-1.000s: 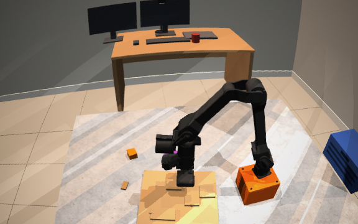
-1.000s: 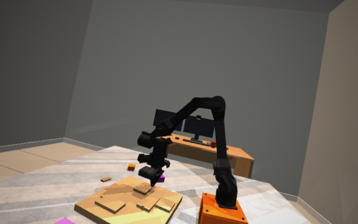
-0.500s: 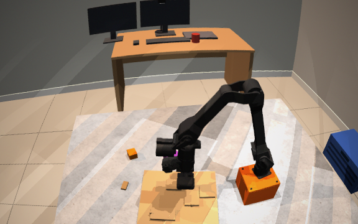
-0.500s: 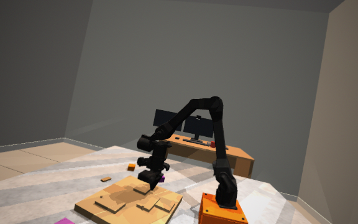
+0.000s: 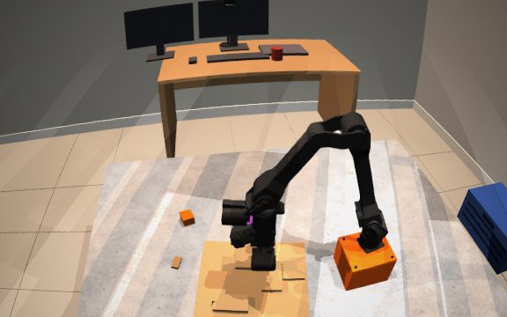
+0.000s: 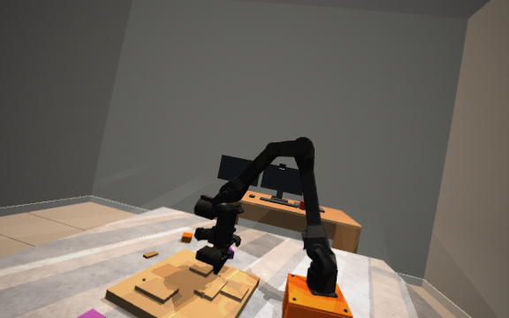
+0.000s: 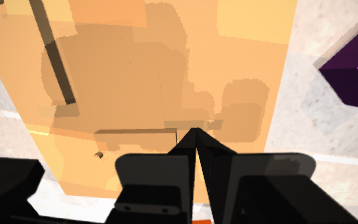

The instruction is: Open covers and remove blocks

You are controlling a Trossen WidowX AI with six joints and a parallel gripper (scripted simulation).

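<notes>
The tan puzzle board (image 5: 211, 253) (image 6: 119, 293) (image 7: 247, 62) lies on the table. Raised on it are a large cover (image 5: 231, 305) (image 6: 156, 290) near a small pin, a cover (image 6: 201, 269) by the fingers, a middle cover (image 6: 212, 290) and a cover (image 5: 294, 273) (image 6: 235, 291) on the arm-base side. My gripper (image 6: 216, 271) (image 7: 195, 131) is shut and empty, low over the board; fingertip contact is unclear. A purple block (image 6: 231, 253) (image 7: 347, 90) lies off the board, mostly hidden by the arm in the top view. Another purple block (image 6: 91, 314) lies across the board. An orange block (image 5: 187, 217) (image 6: 186, 238) rests clear of it.
A small flat tan piece (image 5: 176, 262) (image 6: 150, 254) lies on the table beside the board. The orange arm base (image 5: 368, 270) (image 6: 316, 300) stands on the board's other side. A desk with monitors and a blue cabinet (image 5: 497, 224) stand beyond the table. The arm's shadow falls across the board.
</notes>
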